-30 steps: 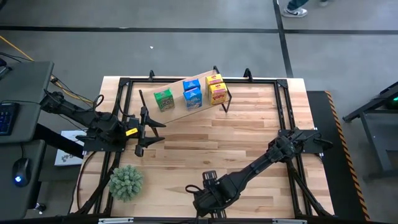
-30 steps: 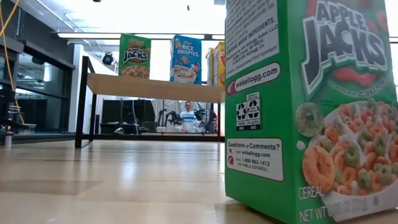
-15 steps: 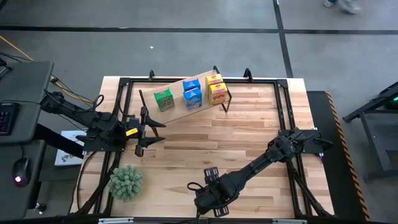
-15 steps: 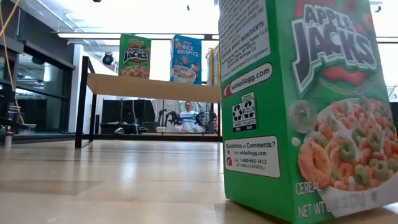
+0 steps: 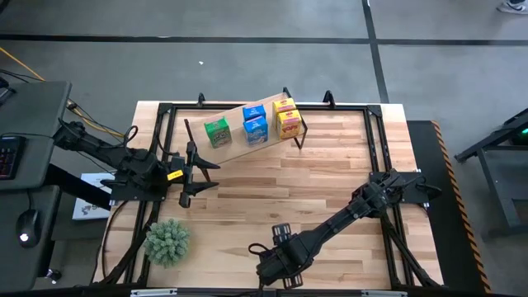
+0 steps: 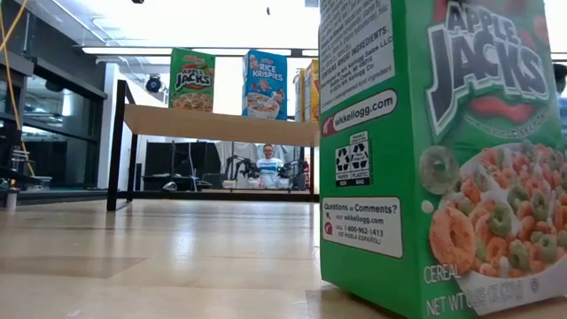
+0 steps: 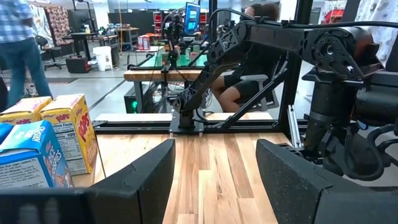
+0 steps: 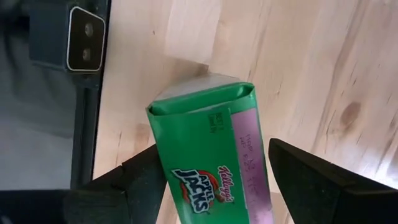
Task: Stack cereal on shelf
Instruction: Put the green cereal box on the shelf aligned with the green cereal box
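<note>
A green Apple Jacks cereal box (image 6: pixel 443 159) stands upright on the table at its near edge, close to the low camera. My right gripper (image 5: pixel 276 268) points down over it, and in the right wrist view (image 8: pixel 214 180) its fingers flank the box (image 8: pixel 205 155). On the sloped light-wood shelf (image 5: pixel 235 142) at the far side stand a green box (image 5: pixel 217 131), two blue boxes (image 5: pixel 255 124) and yellow boxes (image 5: pixel 286 118). My left gripper (image 5: pixel 202 173) waits open at the table's left, level, pointing toward the right (image 7: pixel 214 180). My right gripper comes from above, fingers pointing down, and has the green box's upper part between its two fingers. One finger (image 8: pixel 298 180) is beside the pale printed side panel (image 8: pixel 261 162), the other (image 8: pixel 134 183) beside the opposite edge (image 8: pixel 163 155), not yet closed on the box. The box's base (image 6: pixel 399 306) rests on the table.
A spiky green plant (image 5: pixel 167 240) sits at the near left corner. Black frame rails (image 5: pixel 157 148) run along the table's edges. Bare wood (image 5: pixel 313 177) lies between the shelf and the near edge. A person (image 6: pixel 268 164) sits far behind the table.
The green box at the near edge tipped its top a little toward the table's left, then came back upright; its base stayed in place. My right gripper tilted slightly over it. Its finger gap looks the same.
</note>
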